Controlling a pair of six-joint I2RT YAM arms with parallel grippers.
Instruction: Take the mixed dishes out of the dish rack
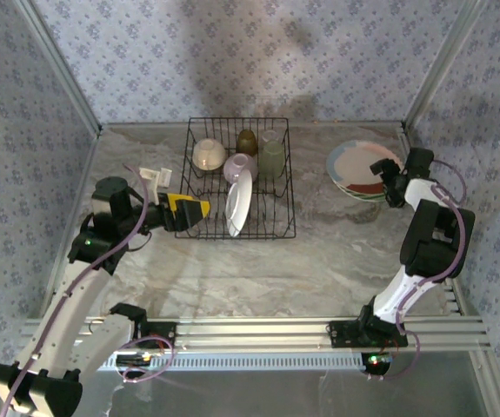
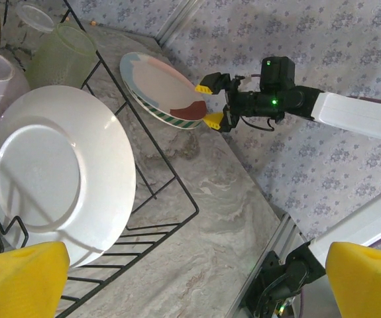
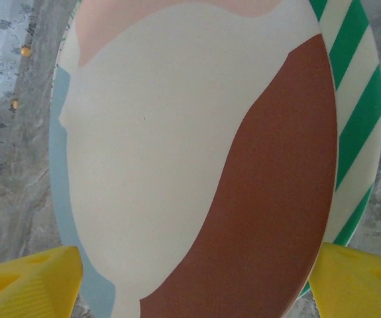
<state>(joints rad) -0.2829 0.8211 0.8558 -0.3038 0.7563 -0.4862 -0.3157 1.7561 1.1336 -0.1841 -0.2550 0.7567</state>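
The black wire dish rack (image 1: 290,201) stands mid-table. It holds an upright white-backed plate (image 1: 239,203), a cream bowl (image 1: 209,155), a lilac bowl (image 1: 239,166), an olive-brown cup (image 1: 247,142) and a pale green tumbler (image 1: 271,156). My left gripper (image 1: 199,213) hangs open at the rack's near left corner, with nothing between its fingers (image 2: 18,281). At the right, a colour-block plate (image 3: 197,132) lies on a green-striped plate (image 3: 356,112). My right gripper (image 3: 193,285) is open, its yellow fingertips (image 2: 205,86) on either side of that plate's rim.
The plate stack (image 1: 358,167) lies at the back right, close to the patterned wall and the frame post. Bare marble table (image 1: 336,252) stretches between the rack and the right arm. The small white piece left of the rack is part of my left wrist.
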